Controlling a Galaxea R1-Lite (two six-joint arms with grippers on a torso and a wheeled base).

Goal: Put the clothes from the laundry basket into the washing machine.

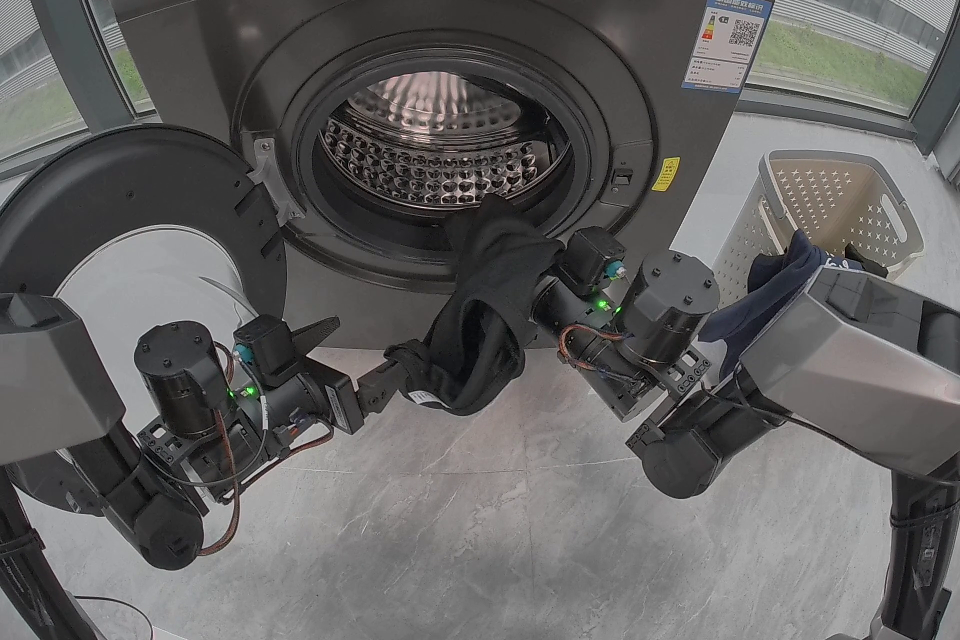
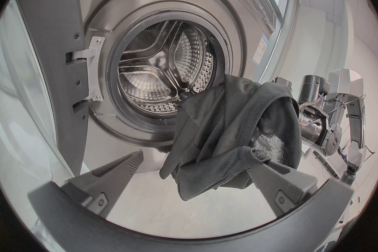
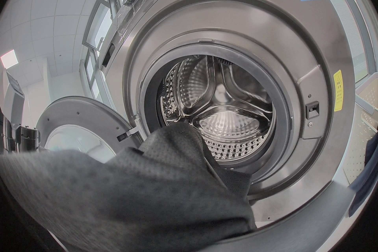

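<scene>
Black mesh-knit garment hangs in the air just in front of the lower lip of the round opening of the dark grey front-loading washing machine. It is strung between the two arms, and its upper fold reaches the rim of the perforated steel drum. The left end effector is spread wide. One of its fingers carries a hem of the garment draped over it, while the other finger stands apart from the cloth and touches nothing. The right end effector is buried under the cloth, which lies bunched over it in its wrist view, and it is clamped on the cloth. The machine's round door stands swung fully open on the left. On the right, the cream perforated plastic laundry basket sits on the pale stone floor with dark blue clothing in it.
</scene>
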